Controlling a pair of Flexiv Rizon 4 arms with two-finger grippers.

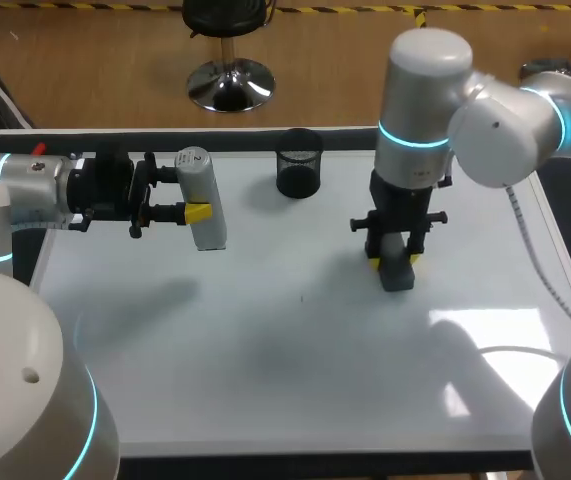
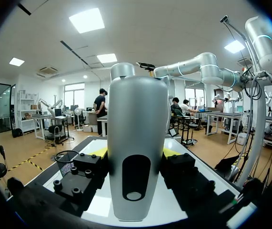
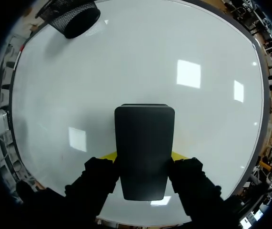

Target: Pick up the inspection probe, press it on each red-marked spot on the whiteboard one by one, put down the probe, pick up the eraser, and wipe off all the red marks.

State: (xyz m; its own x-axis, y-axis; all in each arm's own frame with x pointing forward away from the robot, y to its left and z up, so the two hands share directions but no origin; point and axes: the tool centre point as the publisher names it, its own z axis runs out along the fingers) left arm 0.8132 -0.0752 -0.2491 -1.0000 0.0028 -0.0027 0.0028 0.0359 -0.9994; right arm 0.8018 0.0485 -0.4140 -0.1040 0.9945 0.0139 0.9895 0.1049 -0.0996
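Probe (image 1: 206, 225) clamped in left tool (image 1: 190, 192) shows its dark slot (image 2: 136, 177) only in wrist view; right tool (image 1: 395, 262) grips eraser (image 1: 398, 277).

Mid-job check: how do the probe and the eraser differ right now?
The probe is silver and rounded; the eraser is a dark flat block. The left gripper holds the probe raised above the whiteboard; the eraser hangs from the right gripper, low over the board, right of its middle. Both are clamped between fingers.
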